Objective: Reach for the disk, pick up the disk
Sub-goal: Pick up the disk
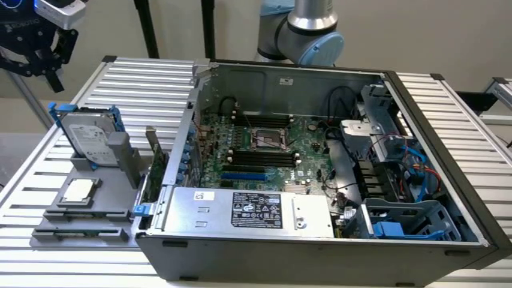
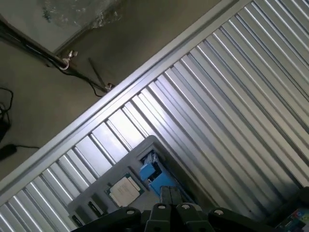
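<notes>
the gripper (image 1: 44, 69), clenched on nothing, is hanging well clear of the disk (image 1: 88, 137); the disk is leaning upright in a grey holder (image 1: 122, 161) on the slatted table (image 1: 144, 84), beside the open computer case (image 1: 320, 255); the reach is looking unfinished, with no grasp yet.

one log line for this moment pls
phase: reach | end effector: raised, clear of disk | disk: upright in grey holder, untouched
</notes>
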You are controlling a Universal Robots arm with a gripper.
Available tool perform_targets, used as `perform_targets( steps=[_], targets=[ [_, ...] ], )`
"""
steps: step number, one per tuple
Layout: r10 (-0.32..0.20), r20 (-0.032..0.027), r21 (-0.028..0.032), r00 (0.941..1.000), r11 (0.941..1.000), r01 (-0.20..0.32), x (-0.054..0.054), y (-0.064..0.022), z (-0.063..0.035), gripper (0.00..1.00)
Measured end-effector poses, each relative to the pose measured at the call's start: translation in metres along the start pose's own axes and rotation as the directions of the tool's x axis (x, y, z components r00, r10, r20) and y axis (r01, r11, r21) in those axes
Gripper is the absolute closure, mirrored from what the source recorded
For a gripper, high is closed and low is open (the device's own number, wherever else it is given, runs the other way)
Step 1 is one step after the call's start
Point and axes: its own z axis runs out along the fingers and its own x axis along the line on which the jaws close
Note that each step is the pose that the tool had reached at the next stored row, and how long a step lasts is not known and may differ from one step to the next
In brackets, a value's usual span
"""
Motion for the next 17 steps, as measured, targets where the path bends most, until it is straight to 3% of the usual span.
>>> perform_targets(
  steps=[4, 8, 12, 17],
  targets=[
    [-0.072, -0.0023, 0.0000, 0.9974, 0.9974, 0.072, 0.0000, 0.0000, 0.0003, 0.89],
    [-0.144, -0.0049, -0.0001, 0.9895, 0.9895, 0.144, -0.0001, 0.0000, 0.0011, 0.89],
    [-0.214, -0.0071, -0.0002, 0.9767, 0.9768, 0.214, 0.0001, 0.0000, 0.0014, 0.89],
    [-0.302, -0.0113, -0.0002, 0.9532, 0.9533, 0.302, 0.0000, 0.0000, 0.0005, 0.89]
  ],
)
